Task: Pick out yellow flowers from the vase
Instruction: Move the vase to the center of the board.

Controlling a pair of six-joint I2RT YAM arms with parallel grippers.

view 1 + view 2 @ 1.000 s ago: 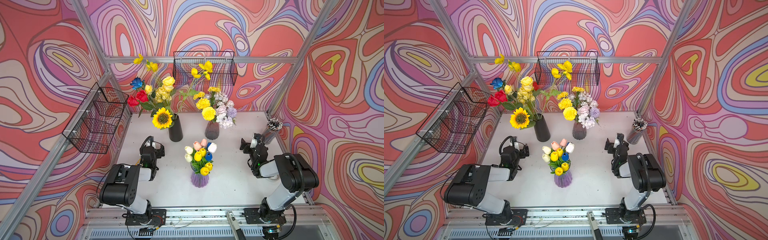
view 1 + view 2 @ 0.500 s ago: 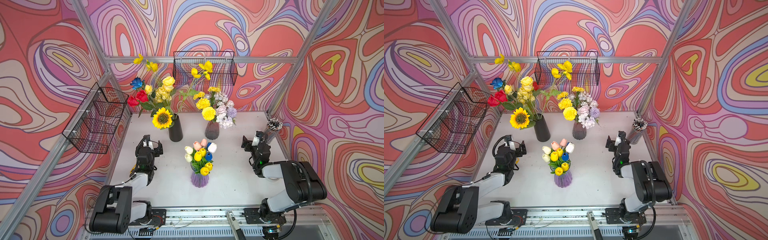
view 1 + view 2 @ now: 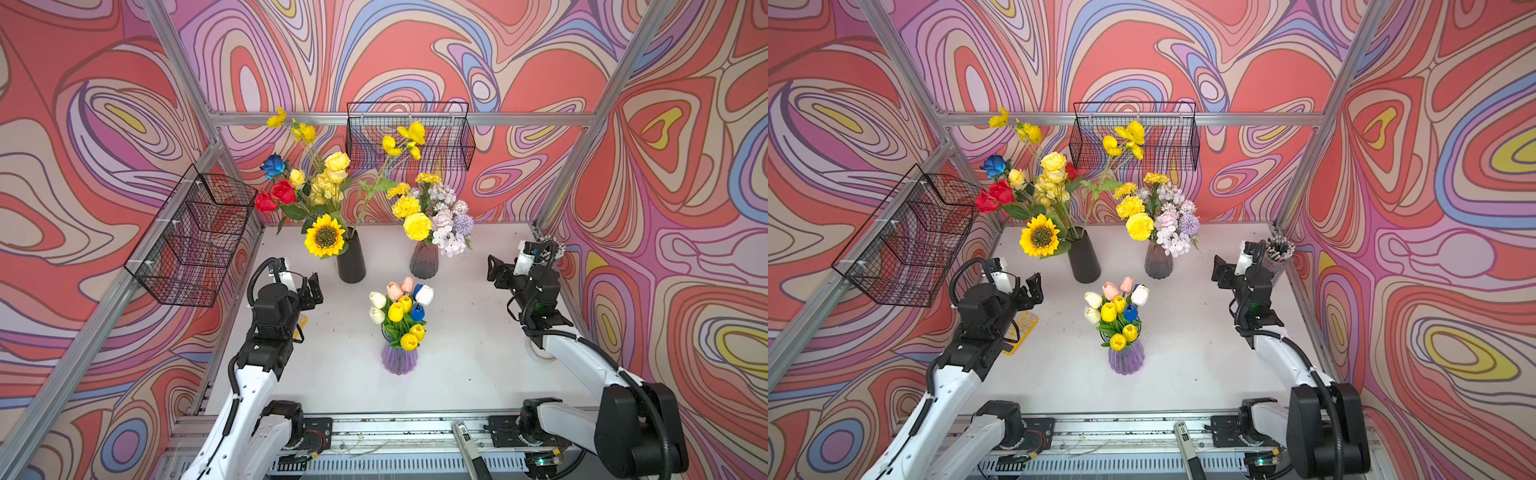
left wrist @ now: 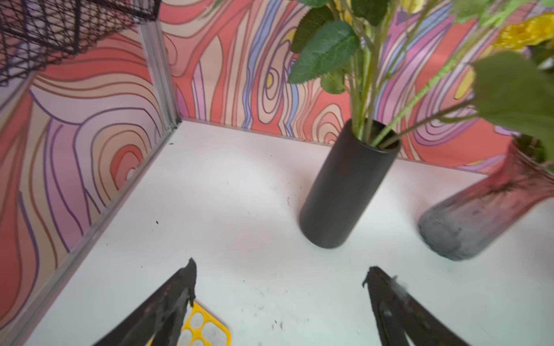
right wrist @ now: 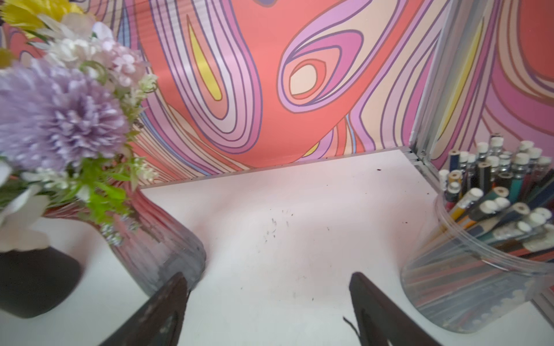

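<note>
Black wire makes a basket [image 3: 195,237] that hangs on the left wall [image 3: 83,166], over the left edge of the white table [image 3: 457,332]. Near that edge the left gripper [image 3: 311,289] hangs above the table. Its jaws are wide apart with nothing between them, and the left wrist view shows this too. A yellow grid sheet [image 3: 1021,328] lies flat on the table, partly under the left arm [image 3: 266,328].

Past the gripper, toward the back edge, stands a tall black vase [image 3: 351,259]. It holds many of the yellow flowers [image 3: 328,189]. A sunflower [image 3: 325,236] sits low at the front and yellow roses [image 3: 337,162] sit higher up. Small yellow blossoms [image 3: 413,133] on long thin stems reach up in front of a second wire basket [image 3: 449,141] on the back wall [image 3: 395,62]. Red roses [image 3: 274,196] and a blue rose [image 3: 273,165] are in this vase too.

Just to its right is a pink-grey glass vase [image 3: 424,262] with yellow pom-poms [image 3: 417,226] and pale purple and white flowers [image 3: 451,232].

In the middle of the table, nearer the front edge, a purple vase [image 3: 399,359] holds yellow tulips [image 3: 395,311] mixed with white, pink and blue tulips [image 3: 424,295].

Near the right edge the right gripper [image 3: 494,270] is up off the table, its jaws spread and empty. It points toward the back edge, between the glass vase and a clear jar [image 5: 479,269]. The jar stands in the back right corner, full of pencils [image 5: 491,206].
</note>
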